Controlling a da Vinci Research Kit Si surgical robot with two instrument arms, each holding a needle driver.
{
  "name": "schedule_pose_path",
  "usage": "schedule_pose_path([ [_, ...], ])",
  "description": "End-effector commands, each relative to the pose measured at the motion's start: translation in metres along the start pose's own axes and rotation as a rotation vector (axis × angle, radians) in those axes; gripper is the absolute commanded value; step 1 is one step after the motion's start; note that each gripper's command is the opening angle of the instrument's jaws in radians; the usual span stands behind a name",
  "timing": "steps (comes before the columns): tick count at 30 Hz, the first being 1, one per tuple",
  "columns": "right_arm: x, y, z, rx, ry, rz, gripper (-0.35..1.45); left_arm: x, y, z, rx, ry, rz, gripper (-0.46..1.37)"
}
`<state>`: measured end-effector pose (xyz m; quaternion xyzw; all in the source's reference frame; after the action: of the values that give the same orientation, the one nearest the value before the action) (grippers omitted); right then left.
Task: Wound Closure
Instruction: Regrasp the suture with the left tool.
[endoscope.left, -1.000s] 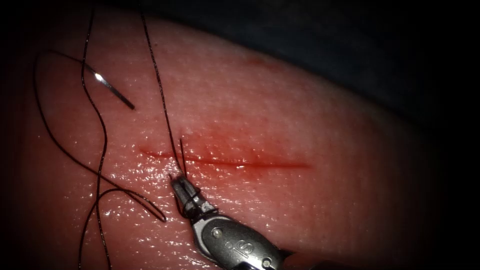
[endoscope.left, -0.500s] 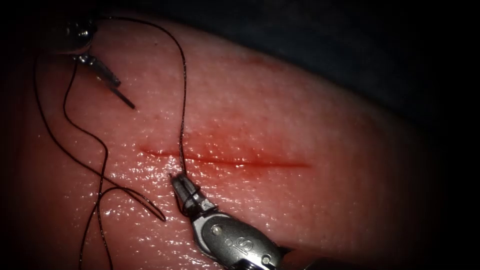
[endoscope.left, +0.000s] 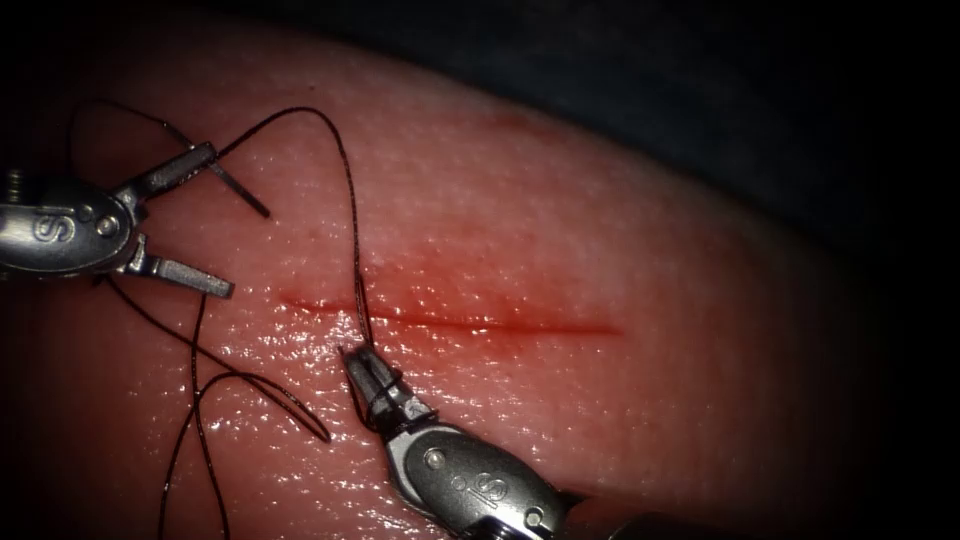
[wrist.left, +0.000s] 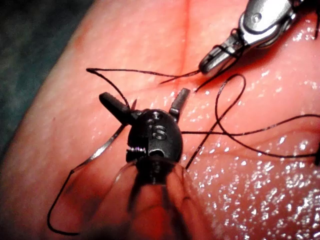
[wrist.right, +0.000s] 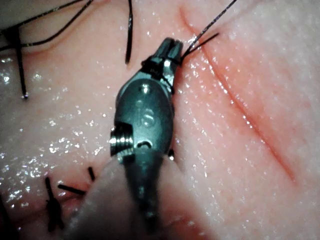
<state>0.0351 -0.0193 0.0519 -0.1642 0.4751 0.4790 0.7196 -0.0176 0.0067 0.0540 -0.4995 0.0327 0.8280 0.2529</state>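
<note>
A: Where does the left end effector (endoscope.left: 205, 220) stand?

B: Over the tissue (endoscope.left: 600, 230), up and to the left of the cut (endoscope.left: 450, 320). Its two jaws are spread wide and hold nothing. From the left wrist camera the same spread shows on the left end effector (wrist.left: 145, 102).

A: And the needle (endoscope.left: 243, 192)?

B: It lies on the tissue surface beside the upper jaw, its dark end poking out past that jaw's tip, towards the cut. It is not in the tissue, and neither jaw clamps it. In the left wrist view the needle (wrist.left: 102, 150) runs as a thin bright curve just by the tool's body.

A: The right end effector (endoscope.left: 368, 375)?

B: It sits just below the left end of the cut with its jaws pressed together on the thread (endoscope.left: 350, 200). The strand rises from its tip, crosses the cut and arcs over to the left end effector. More thread lies in loose loops to its left. The right wrist camera shows the right end effector (wrist.right: 170, 50) closed, with the thread (wrist.right: 210, 22) leaving its tip, the cut (wrist.right: 250, 120) alongside.
</note>
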Motion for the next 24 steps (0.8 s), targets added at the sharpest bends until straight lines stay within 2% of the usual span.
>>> schedule_pose_path([
  [1, 0.0000, 0.0000, 0.0000, -0.005, -0.001, -0.001, -0.35, -0.0002, 0.0003, -0.0002, 0.007, 0.035, -0.027, 1.08],
  [5, -0.0002, 0.0000, 0.0001, -0.005, -0.010, -0.003, -0.35, 0.0008, 0.0006, -0.0009, 0.021, 0.189, -0.072, 1.26],
  [7, -0.0004, 0.0000, 0.0002, -0.005, -0.018, -0.004, -0.35, 0.0020, 0.0002, -0.0017, 0.052, 0.302, -0.076, 1.33],
  [9, -0.0005, 0.0000, 0.0002, -0.004, -0.020, -0.005, -0.35, 0.0026, -0.0001, -0.0022, 0.065, 0.344, -0.057, 1.34],
  [10, -0.0005, 0.0000, 0.0003, -0.004, -0.025, -0.005, -0.35, 0.0034, -0.0004, -0.0028, 0.084, 0.387, -0.031, 1.34],
  [13, -0.0006, 0.0000, 0.0002, -0.003, -0.027, -0.006, -0.35, 0.0046, -0.0005, -0.0038, 0.107, 0.431, 0.012, 1.34],
  [14, -0.0006, 0.0000, 0.0002, -0.003, -0.027, -0.006, -0.35, 0.0057, -0.0001, -0.0046, 0.118, 0.457, 0.060, 1.33],
  [16, -0.0006, 0.0000, 0.0003, -0.003, -0.030, -0.006, -0.35, 0.0068, 0.0007, -0.0053, 0.107, 0.477, 0.095, 1.28],
  [18, -0.0006, 0.0000, 0.0003, -0.003, -0.030, -0.006, -0.35, 0.0077, 0.0017, -0.0057, 0.067, 0.528, 0.119, 1.23],
  [19, -0.0006, 0.0000, 0.0004, -0.004, -0.030, -0.006, -0.35, 0.0086, 0.0030, -0.0059, 0.005, 0.600, 0.130, 1.15],
  [21, -0.0006, 0.0000, 0.0004, -0.004, -0.033, -0.006, -0.35, 0.0091, 0.0039, -0.0059, -0.051, 0.609, 0.130, 1.12],
  [22, -0.0006, 0.0000, 0.0004, -0.005, -0.033, -0.006, -0.35, 0.0095, 0.0048, -0.0057, -0.143, 0.605, 0.129, 0.97],
  [23, -0.0006, -0.0001, 0.0004, -0.005, -0.033, -0.006, -0.35, 0.0097, 0.0051, -0.0055, -0.193, 0.581, 0.078, 0.96],
  [24, -0.0006, -0.0001, 0.0004, -0.005, -0.033, -0.006, -0.35, 0.0097, 0.0054, -0.0050, -0.228, 0.538, 0.035, 1.09],
])
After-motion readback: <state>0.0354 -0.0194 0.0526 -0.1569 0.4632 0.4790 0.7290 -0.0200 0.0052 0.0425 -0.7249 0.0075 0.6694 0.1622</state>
